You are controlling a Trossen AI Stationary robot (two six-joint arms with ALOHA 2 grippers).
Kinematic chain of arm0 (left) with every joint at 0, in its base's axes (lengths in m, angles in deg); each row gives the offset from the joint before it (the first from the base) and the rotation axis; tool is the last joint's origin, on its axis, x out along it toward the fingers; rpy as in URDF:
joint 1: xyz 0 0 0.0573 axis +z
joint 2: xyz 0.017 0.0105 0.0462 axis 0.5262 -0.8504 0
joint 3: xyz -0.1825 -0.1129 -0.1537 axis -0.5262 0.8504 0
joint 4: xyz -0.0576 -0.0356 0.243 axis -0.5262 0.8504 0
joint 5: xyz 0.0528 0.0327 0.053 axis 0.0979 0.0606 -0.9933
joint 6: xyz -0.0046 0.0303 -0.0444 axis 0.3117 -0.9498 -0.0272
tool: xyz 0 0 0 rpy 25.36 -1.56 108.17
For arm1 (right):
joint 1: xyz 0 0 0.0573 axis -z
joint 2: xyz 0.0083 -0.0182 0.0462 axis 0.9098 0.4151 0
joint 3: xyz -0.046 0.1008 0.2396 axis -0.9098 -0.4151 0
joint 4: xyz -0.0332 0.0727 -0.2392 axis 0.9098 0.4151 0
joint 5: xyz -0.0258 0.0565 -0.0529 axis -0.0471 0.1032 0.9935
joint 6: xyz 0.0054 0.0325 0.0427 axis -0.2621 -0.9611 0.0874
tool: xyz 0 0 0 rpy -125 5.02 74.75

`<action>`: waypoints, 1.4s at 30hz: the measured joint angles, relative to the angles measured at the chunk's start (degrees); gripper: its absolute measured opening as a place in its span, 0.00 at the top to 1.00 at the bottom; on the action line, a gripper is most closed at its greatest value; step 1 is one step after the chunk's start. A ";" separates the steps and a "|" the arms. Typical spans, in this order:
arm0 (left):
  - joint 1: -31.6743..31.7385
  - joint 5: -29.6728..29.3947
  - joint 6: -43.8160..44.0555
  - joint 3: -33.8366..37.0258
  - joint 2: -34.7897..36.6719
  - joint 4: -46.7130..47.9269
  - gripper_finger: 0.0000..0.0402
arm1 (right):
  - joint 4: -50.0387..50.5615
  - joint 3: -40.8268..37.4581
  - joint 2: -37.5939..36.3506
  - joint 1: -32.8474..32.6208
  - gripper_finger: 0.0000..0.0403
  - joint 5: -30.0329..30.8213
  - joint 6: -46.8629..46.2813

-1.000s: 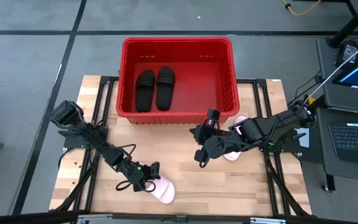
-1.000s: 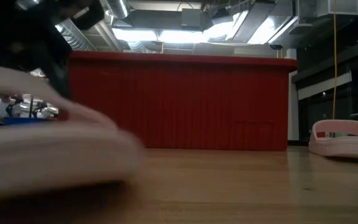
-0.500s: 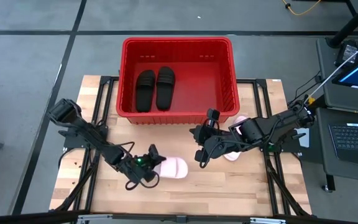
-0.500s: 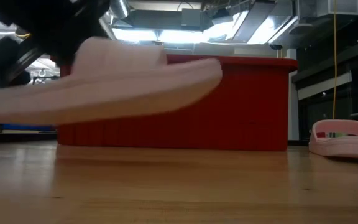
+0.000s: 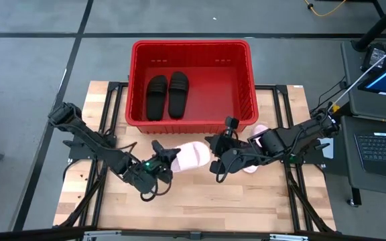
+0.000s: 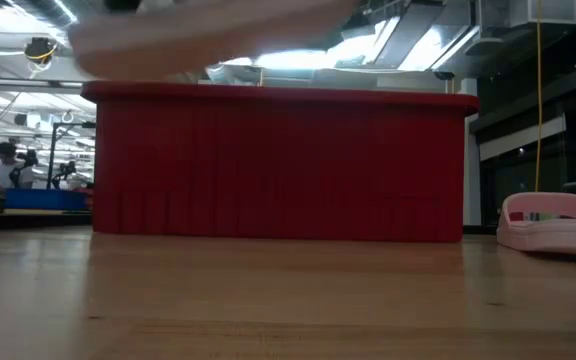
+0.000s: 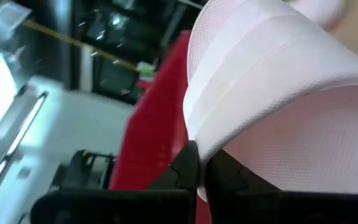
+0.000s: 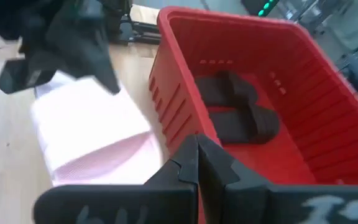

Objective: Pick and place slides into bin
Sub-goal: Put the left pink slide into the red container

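My left gripper is shut on a pale pink slide and holds it above the table, just in front of the red bin. The low view shows this slide blurred at the top of the picture. Two black slides lie side by side on the bin's floor. A second pink slide rests on the table right of the bin, partly under my right arm. My right gripper hovers shut and empty just right of the held slide. My left gripper pinches the pink slide's edge between its two fingers, at the end nearest the gripper. Whether that edge is strap or sole I cannot tell. The fingers come in about level from the table's near left. The slide reaches out beyond them, clear of the table.
The bin has tall slotted walls and free floor right of the black slides. My right arm stretches across the table's right half. Bare wooden tabletop lies toward the near edge.
My left gripper has risen from the table's near edge and gone toward the bin, tipping from pointing down to about level. The pink slide has come with it, lifted clear of the table and now pointing toward my right gripper.
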 joint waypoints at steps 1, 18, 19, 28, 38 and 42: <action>0.19 -1.07 -0.10 -0.99 0.14 -0.02 0.99 | -0.20 0.00 0.00 -0.23 0.99 0.48 0.95; 10.95 -17.38 -12.55 -11.77 0.73 0.51 0.99 | -14.60 9.86 0.01 -2.82 0.98 6.19 16.21; 11.51 -17.40 -12.58 -12.35 0.73 0.55 0.99 | -15.69 9.86 0.02 -2.77 0.98 6.19 17.53; 15.97 -17.74 -12.59 -16.31 0.97 0.66 0.99 | -22.83 9.90 0.15 -0.89 0.98 6.22 18.45; 19.83 -15.65 -12.08 -19.62 3.07 0.44 0.99 | -23.28 9.88 4.33 4.01 0.87 6.15 24.84; 20.04 -15.61 -12.08 -19.62 5.32 0.41 0.99 | -24.31 9.86 5.05 6.18 0.77 6.14 25.24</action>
